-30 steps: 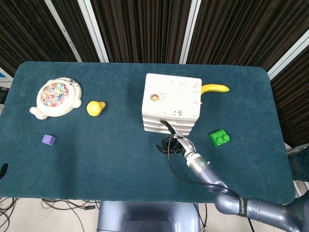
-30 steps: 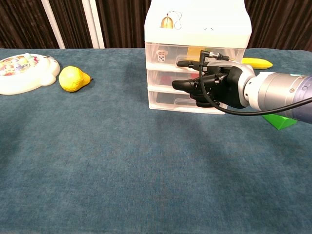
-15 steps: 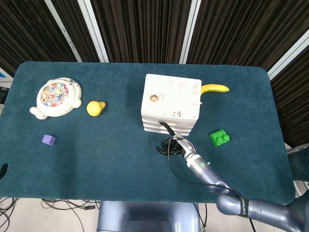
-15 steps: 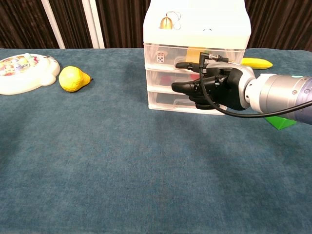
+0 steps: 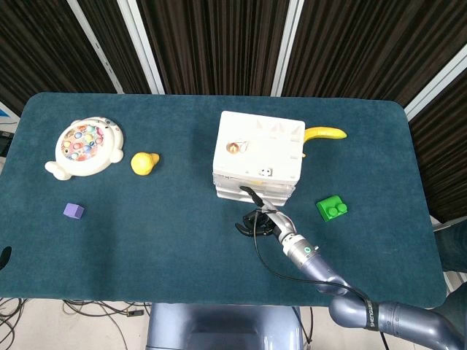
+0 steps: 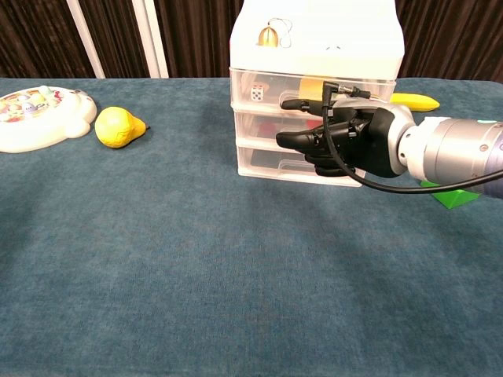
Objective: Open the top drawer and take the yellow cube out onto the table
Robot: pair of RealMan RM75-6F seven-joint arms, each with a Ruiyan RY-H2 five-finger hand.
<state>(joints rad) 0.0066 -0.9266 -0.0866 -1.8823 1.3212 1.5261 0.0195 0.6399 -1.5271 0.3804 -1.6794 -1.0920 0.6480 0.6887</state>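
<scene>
The white three-drawer unit (image 5: 259,142) (image 6: 314,31) stands mid-table. Its top drawer (image 6: 267,86) is slightly open; the yellow cube (image 6: 314,84) shows through the clear front, beside a white die (image 6: 257,92). My right hand (image 5: 260,219) (image 6: 346,141) is against the unit's front, fingers curled and pointing left, the upper one hooked at the top drawer's lower edge by the handle. Only a dark tip of my left hand (image 5: 4,257) shows at the head view's left edge.
A banana (image 5: 325,133) lies behind the unit on the right and a green brick (image 5: 332,208) to its right. A yellow pear toy (image 5: 144,162), a fishing-game toy (image 5: 84,148) and a purple cube (image 5: 73,211) sit on the left. A small bell (image 6: 268,34) rests on the unit.
The whole drawer unit has slid slightly toward me and to the left with my right hand on its front. The top drawer has come out a little.
</scene>
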